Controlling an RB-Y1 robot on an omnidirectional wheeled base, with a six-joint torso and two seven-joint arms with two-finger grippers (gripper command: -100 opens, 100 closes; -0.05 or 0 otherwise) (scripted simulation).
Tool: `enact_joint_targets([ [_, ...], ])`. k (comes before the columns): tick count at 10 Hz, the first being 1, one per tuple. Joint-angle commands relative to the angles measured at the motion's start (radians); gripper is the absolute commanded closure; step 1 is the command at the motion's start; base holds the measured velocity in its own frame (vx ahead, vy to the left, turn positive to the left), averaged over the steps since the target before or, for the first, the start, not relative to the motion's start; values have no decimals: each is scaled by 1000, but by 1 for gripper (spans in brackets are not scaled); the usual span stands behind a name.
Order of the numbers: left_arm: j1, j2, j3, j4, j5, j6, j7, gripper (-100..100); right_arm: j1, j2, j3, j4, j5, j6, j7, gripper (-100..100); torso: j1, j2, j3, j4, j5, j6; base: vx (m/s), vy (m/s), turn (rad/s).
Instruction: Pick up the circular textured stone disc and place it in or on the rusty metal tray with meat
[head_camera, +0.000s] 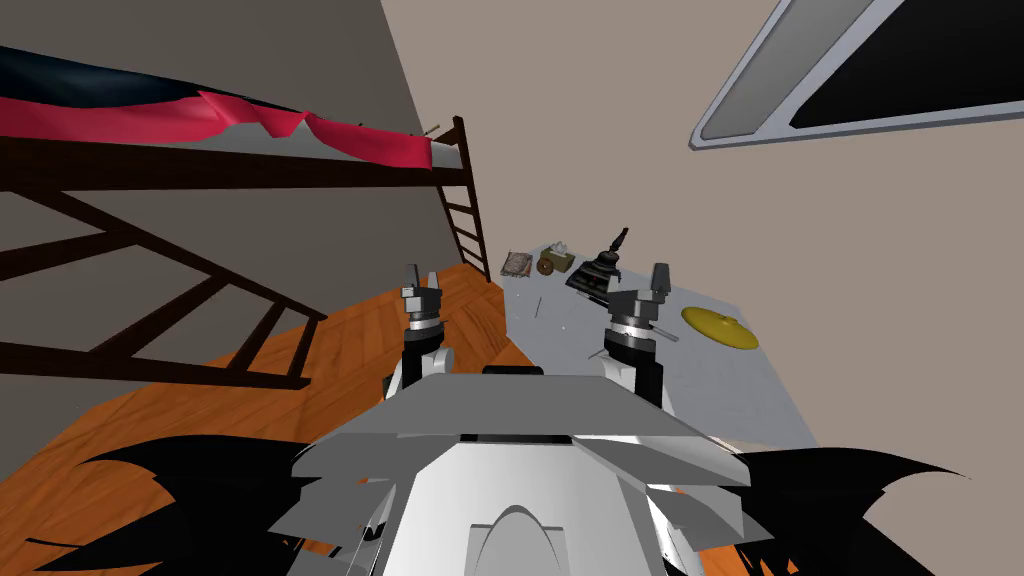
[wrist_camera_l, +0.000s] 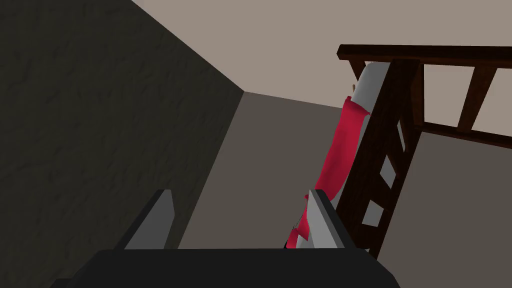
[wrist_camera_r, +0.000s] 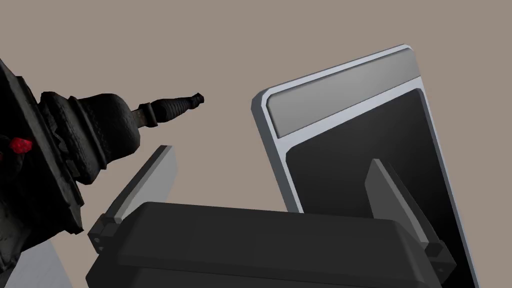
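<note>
Holding left gripper released over orange wooden floor | holding right gripper released over pale grey counter, near black stupa-shaped statue | locating brown circular stone disc at counter's far end, just beside rusty rectangular tray, well apart from both grippers | noting yellow round dish near right gripper.

Dark loft bed stands on wooden floor.

No readable text, label, brand, number or sign on anything here.
</note>
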Motion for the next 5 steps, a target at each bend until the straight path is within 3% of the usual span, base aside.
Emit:
enact_joint_targets([
  [1, 0, 0, 0, 0, 0, 0, 0, 0, 5, -32, -9, -1, 2, 2, 11, -100, 0, 0, 0, 0, 0, 0, -3, 8, 80],
  [4, 0, 0, 0, 0, 0, 0, 0, 0, 28, -90, -45, -3, 15, 7, 50, -100, 1, 0, 0, 0, 0, 0, -6, 18, 135],
  [5, 0, 0, 0, 0, 0, 0, 0, 0, 54, -120, -84, 0, 33, 7, 83, -100, 1, 0, 0, 0, 0, 0, 5, 45, 373],
])
